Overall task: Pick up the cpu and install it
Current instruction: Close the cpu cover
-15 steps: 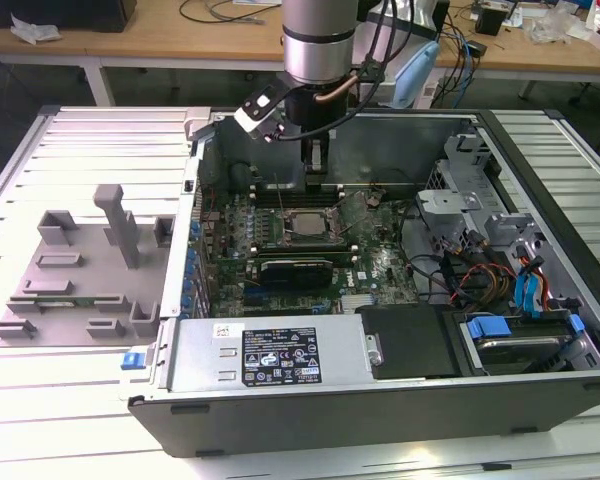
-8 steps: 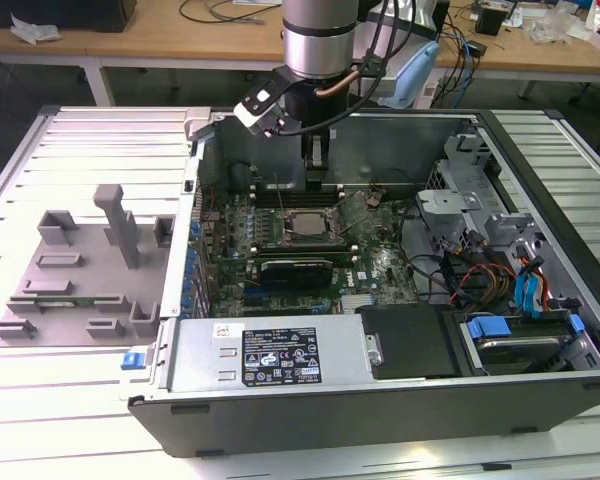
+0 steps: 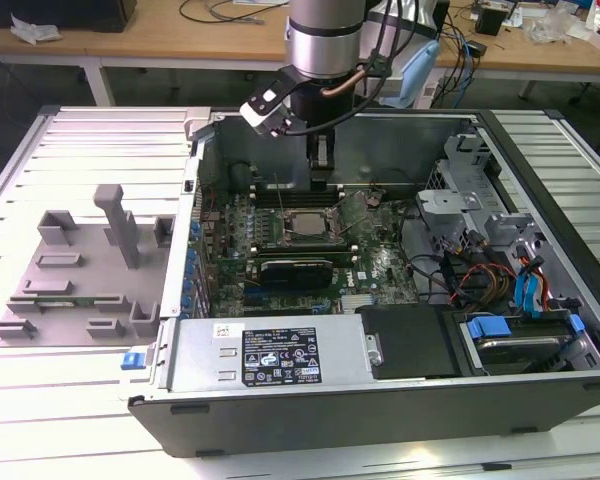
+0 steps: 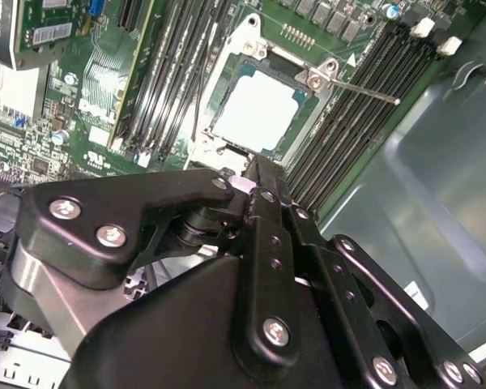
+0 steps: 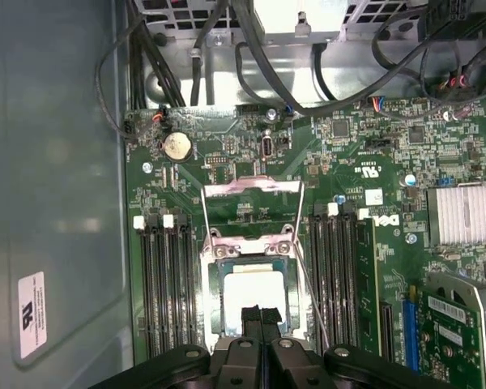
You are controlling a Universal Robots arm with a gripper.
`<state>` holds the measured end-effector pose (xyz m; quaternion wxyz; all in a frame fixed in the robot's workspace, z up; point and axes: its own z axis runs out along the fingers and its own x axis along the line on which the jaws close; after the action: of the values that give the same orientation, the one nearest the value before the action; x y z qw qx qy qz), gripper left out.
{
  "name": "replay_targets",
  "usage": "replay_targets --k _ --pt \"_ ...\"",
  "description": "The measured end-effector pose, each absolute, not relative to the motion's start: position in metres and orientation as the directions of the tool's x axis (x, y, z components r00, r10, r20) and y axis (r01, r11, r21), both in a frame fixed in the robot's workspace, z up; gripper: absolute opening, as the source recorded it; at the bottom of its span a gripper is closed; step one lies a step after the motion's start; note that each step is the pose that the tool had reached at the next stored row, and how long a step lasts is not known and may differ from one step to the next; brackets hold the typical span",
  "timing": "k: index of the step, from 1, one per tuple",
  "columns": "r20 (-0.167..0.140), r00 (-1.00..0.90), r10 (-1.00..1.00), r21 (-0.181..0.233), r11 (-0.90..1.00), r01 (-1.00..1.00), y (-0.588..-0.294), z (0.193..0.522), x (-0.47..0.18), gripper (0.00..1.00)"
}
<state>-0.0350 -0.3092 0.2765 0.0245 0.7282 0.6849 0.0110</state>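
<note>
The cpu (image 3: 302,226), a flat square chip with a silvery top, lies in the motherboard socket inside the open computer case (image 3: 280,420). Both wrist views show the cpu (image 4: 255,109) (image 5: 249,295) seated in the socket frame. The socket's metal load plate (image 5: 251,204) stands swung open beside it, and its thin lever (image 4: 358,86) sticks out over the memory slots. My gripper (image 3: 322,180) hangs just above the socket's edge, at the case's back wall side. Its black fingertips (image 5: 259,318) are pressed together with nothing between them, shut (image 4: 253,172).
Black memory slots (image 5: 168,284) flank the socket on both sides. A graphics card (image 3: 295,270) lies in front of it. Cables and a drive cage (image 3: 480,230) fill the exterior view's right. A grey fixture block (image 3: 80,270) sits outside the case on the exterior view's left.
</note>
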Motion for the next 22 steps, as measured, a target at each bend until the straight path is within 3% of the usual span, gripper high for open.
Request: replay_targets --k 22 --pt "-0.018 0.062 0.998 0.051 -0.061 0.997 -0.309 0.276 0.013 0.11"
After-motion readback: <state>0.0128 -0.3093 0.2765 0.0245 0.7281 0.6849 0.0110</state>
